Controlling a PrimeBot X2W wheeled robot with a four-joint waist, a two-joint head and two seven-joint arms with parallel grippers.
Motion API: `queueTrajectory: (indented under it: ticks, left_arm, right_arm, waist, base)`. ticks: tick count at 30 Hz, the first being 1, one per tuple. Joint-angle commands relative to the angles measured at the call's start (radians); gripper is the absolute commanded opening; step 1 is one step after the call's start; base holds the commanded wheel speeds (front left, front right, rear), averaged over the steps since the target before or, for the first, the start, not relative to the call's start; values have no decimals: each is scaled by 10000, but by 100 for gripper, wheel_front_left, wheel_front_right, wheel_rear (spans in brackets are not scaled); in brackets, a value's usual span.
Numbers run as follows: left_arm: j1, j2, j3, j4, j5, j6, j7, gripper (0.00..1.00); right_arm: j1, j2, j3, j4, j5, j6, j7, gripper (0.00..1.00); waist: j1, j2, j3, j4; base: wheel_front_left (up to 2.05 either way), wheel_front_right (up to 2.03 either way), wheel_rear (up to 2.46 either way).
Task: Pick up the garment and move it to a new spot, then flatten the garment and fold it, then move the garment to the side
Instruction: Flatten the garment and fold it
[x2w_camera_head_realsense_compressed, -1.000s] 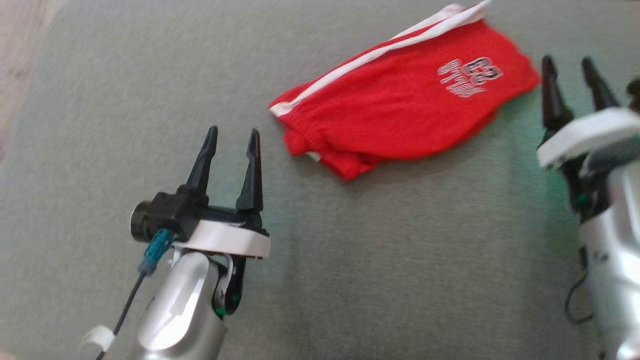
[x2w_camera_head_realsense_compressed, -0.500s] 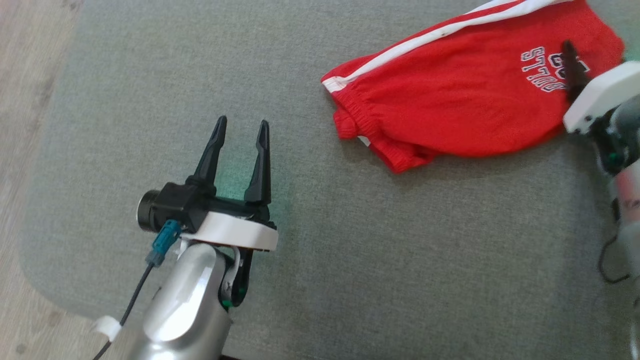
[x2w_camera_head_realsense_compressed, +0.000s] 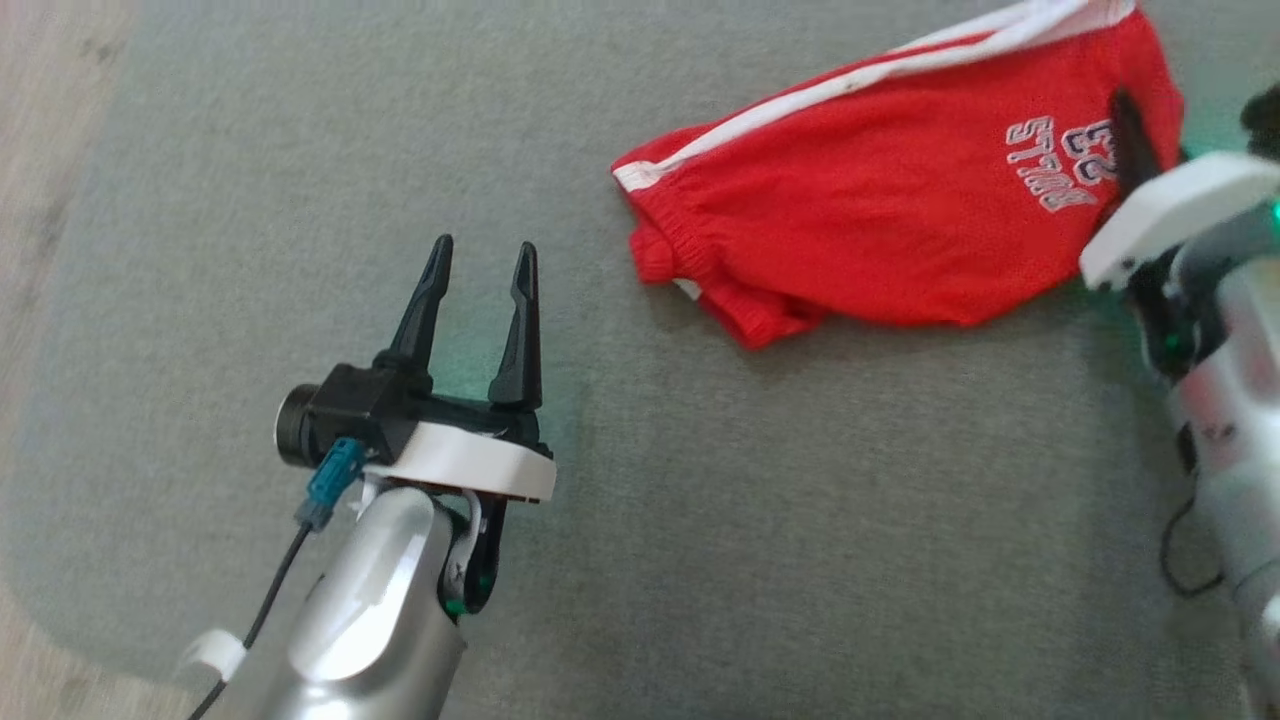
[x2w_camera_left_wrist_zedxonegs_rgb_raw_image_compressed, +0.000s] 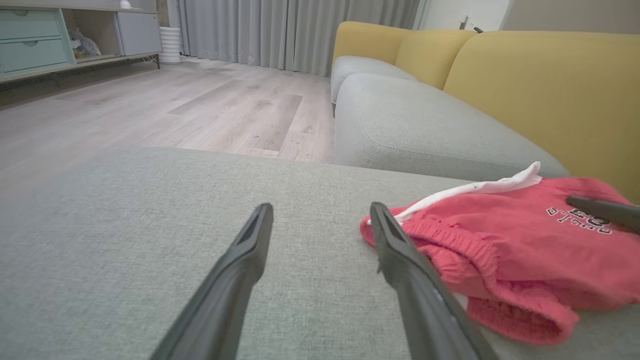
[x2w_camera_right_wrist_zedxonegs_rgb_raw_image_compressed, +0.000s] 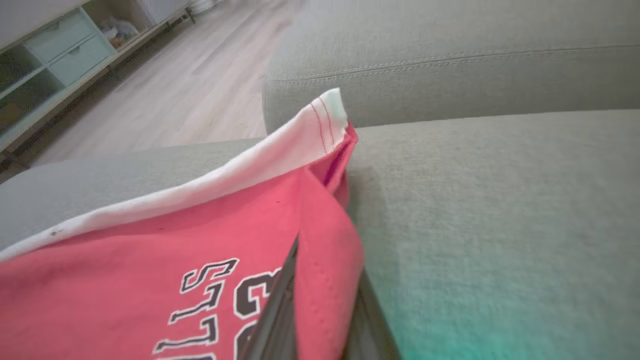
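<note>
The garment (x2w_camera_head_realsense_compressed: 880, 230) is a pair of red shorts with a white side stripe and a printed number, lying crumpled on the grey sofa cushion (x2w_camera_head_realsense_compressed: 700, 560). My right gripper (x2w_camera_head_realsense_compressed: 1130, 140) is at its right end by the print, shut on a fold of the red cloth (x2w_camera_right_wrist_zedxonegs_rgb_raw_image_compressed: 330, 250), which runs between its two fingers (x2w_camera_right_wrist_zedxonegs_rgb_raw_image_compressed: 280, 310). My left gripper (x2w_camera_head_realsense_compressed: 484, 245) hovers open over bare cushion, left of the waistband. In the left wrist view the left gripper (x2w_camera_left_wrist_zedxonegs_rgb_raw_image_compressed: 321, 207) has the garment (x2w_camera_left_wrist_zedxonegs_rgb_raw_image_compressed: 525, 260) just beyond its right finger.
The cushion's left edge drops to a wooden floor (x2w_camera_head_realsense_compressed: 40, 100). A second grey seat cushion (x2w_camera_left_wrist_zedxonegs_rgb_raw_image_compressed: 425, 135) and yellow backrests (x2w_camera_left_wrist_zedxonegs_rgb_raw_image_compressed: 550, 85) lie beyond the garment. A low cabinet (x2w_camera_left_wrist_zedxonegs_rgb_raw_image_compressed: 30, 40) and curtains stand across the room.
My right gripper came in from beside the garment onto its printed end and closed on the cloth. The head camera shifted. The left gripper stayed open and still.
</note>
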Motion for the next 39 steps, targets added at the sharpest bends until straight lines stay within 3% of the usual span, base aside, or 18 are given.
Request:
queueTrajectory:
  ticks: [1,6,14,20,26,33,39]
  left_arm:
    - [-77,111,388,-213,43,8,-51,100]
    - [213,111,650,-77,249,-77,-51,100]
    - [674,111,930,172,686,-319,-51,100]
    - [954,111,1121,350,869,-477,-51,100]
    - [1134,110,1119,360,883,-566,-51,100]
    - [1270,110,1150,458,944,-593,-51,100]
    - [1385,110,1153,518,949,-643,-51,100]
  right_arm:
    - [366,114,141,-356,163,-9,-335,0]
    - [1328,436,-331,-628,719,-9,-1387,0]
    - [2313,1043,-1497,-424,-20,-9,-2209,0]
    - [2731,1515,-3188,-520,-754,-9,-2342,0]
    - [3054,1951,-4146,-1212,-1699,-9,-2347,0]
    - [2914,2347,-4032,-1683,-2137,-9,-2349,0]
    - [2526,2411,-2684,-1635,-1429,-9,-2349,0]
  waist:
    - [0,0,-371,-382]
    - [0,0,-946,-1159]
    - [0,0,-1633,-2226]
    - [0,0,-2092,-2427]
    - [0,0,-2276,-2309]
    - [0,0,-2505,-1975]
    - [0,0,-2739,-1601]
  base:
    - [0,0,0]
    - [0,0,0]
    - [0,0,0]
    - [0,0,0]
    - [0,0,0]
    - [0,0,0]
    - [0,0,0]
